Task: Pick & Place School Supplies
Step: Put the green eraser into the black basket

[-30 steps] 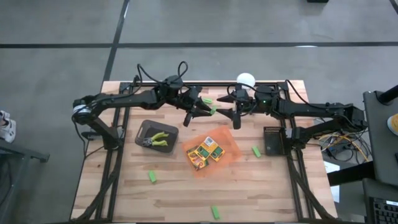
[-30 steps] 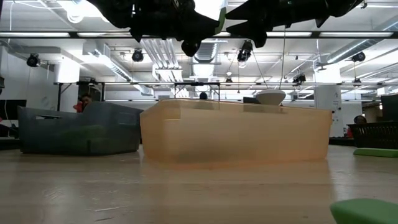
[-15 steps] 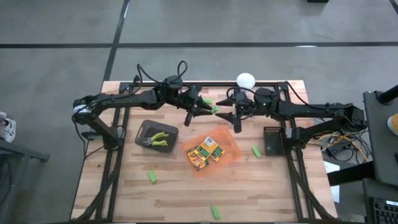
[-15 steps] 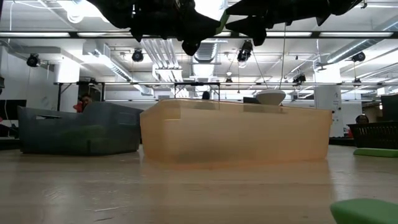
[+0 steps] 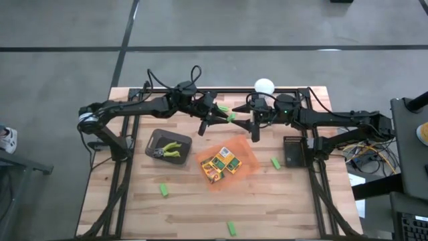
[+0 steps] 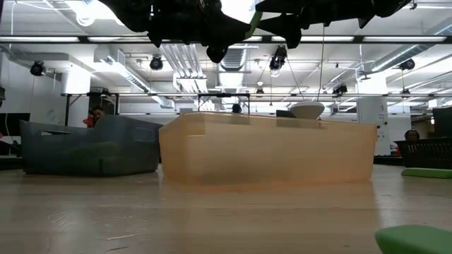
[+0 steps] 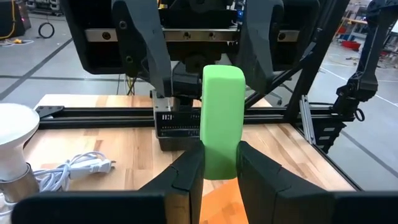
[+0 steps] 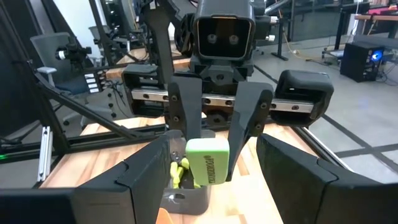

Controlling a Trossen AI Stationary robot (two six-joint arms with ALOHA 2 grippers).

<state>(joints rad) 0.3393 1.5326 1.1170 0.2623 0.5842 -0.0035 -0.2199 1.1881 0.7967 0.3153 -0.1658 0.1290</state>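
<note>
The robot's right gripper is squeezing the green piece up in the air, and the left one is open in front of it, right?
Sides swapped. The left gripper squeezes the green piece; the right gripper is open facing it. The left wrist view shows the grip, the right wrist view the open fingers.

The table [image 5: 134, 201] is a light butcher-block top of wooden strips, fenced by a black metal frame [image 5: 227, 89], and it stands on a grey concrete floor [image 5: 60, 40] crossed by dark seams. Looking level across the tabletop, the room beyond is a big open workshop: a white ceiling with long strip lights [image 6: 417, 39], exposed ducts [image 6: 180, 60] and black fixtures [image 6: 37, 68] hanging from rails. A white pillar [image 6: 372, 109] stands on the far right. A person [image 6: 94, 114] sits far off at the left. Beyond the table edge there are more black-framed benches, an office chair [image 8: 59, 53], and a dark computer tower [image 8: 367, 59] on the floor.
</note>
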